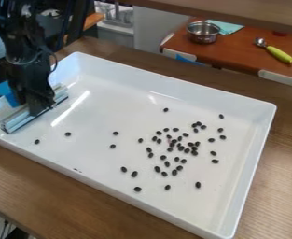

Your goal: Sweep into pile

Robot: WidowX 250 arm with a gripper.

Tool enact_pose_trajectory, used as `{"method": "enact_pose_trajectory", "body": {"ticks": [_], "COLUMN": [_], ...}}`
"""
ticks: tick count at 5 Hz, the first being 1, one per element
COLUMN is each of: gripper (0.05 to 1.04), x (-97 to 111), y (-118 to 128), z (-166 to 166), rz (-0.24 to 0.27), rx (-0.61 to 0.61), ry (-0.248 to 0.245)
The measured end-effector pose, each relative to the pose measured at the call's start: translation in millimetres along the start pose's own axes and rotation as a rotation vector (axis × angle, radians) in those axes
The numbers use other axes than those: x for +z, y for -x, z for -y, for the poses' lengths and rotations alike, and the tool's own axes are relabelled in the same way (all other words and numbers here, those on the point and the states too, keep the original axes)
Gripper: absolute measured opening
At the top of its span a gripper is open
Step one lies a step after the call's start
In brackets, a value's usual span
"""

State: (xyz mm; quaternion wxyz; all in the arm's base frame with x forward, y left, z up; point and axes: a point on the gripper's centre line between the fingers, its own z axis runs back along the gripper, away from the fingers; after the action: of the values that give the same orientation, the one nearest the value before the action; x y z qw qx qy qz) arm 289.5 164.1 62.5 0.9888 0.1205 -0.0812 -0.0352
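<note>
The black gripper (37, 103) hangs over the left end of the white tray (110, 163), with a pale, long-edged sweeping tool (34, 112) at its lower end. That tool lies slantwise low in the tray, near its left wall. Dark bean-like pieces are scattered over the tray floor, most densely in a loose cluster (180, 148) right of the middle. Single pieces lie apart from it, among them a dark piece (67, 134) and another dark piece (37, 141) right of the tool, and one piece (198, 185) toward the front wall.
Raised walls surround the tray, which stands on a brown wooden table (48, 186). Behind it, a reddish-brown surface (241, 56) holds a metal pot (203, 32), a teal cloth (228, 27) and a spoon with a yellow-green handle (279, 54).
</note>
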Motion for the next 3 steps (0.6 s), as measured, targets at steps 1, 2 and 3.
{"method": "enact_pose_trajectory", "body": {"ticks": [1, 2, 3], "gripper": [0.355, 0.355, 0.355], "x": [2, 6, 11], "y": [1, 1, 0], "z": [13, 31, 50], "rz": [-0.011, -0.041, -0.072], "rx": [0.005, 0.013, 0.016], "ry": [-0.012, -0.008, 0.005]}}
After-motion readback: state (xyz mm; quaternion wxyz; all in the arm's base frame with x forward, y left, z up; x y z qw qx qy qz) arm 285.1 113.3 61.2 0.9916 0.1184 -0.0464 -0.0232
